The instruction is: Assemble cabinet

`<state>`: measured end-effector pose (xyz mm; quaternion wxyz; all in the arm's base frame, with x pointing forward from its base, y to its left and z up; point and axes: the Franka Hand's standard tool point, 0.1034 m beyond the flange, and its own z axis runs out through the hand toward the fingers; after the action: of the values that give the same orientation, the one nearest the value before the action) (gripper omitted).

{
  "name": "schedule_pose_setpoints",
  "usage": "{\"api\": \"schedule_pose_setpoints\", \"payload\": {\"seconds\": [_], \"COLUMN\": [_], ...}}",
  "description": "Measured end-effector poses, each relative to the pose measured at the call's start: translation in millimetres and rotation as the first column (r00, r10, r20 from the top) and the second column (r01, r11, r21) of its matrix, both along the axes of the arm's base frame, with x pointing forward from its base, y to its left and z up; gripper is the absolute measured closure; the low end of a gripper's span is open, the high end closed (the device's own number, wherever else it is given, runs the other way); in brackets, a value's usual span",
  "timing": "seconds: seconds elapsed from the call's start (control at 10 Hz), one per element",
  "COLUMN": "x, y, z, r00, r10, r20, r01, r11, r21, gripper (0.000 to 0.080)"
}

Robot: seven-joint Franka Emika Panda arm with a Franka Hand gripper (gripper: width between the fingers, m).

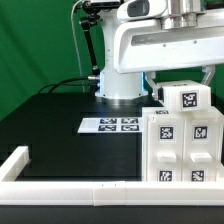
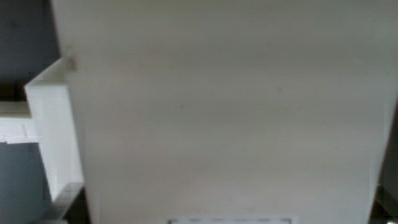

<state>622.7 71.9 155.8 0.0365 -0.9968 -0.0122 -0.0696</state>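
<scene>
The white cabinet body [image 1: 183, 145] stands at the exterior view's right, near the front rail, with several black-and-white tags on its faces. A smaller white tagged piece [image 1: 186, 98] sits on top of it. My gripper [image 1: 182, 72] hangs directly over that top piece, close to it or touching it. Its fingers are hard to make out against the white parts. In the wrist view the top piece's plain white surface [image 2: 231, 100] fills almost the whole picture, with a side wall edge [image 2: 54, 110] showing. Fingertips show at the bottom corners there.
The marker board [image 1: 110, 125] lies flat on the black table in front of the arm's base [image 1: 120, 85]. A long white border rail [image 1: 70, 187] runs along the front edge and turns up at the exterior view's left [image 1: 14, 160].
</scene>
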Motion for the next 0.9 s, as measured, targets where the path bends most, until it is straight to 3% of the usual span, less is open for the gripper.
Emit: {"api": "schedule_pose_setpoints", "payload": {"seconds": [0.5,0.7,0.9], "x": [0.0,-0.1,0.2], "y": [0.3,0.2,0.6], "z": [0.0,-0.1,-0.6], "r00": [0.999,0.987,0.913], "r10": [-0.045,-0.162,-0.406], "r20": [-0.004,-0.015,-0.03], "r01": [0.045,0.162,0.407], "r11": [0.999,0.986,0.911], "r21": [0.008,0.024,0.066], "gripper": [0.0255,0.0255,0.0255]}}
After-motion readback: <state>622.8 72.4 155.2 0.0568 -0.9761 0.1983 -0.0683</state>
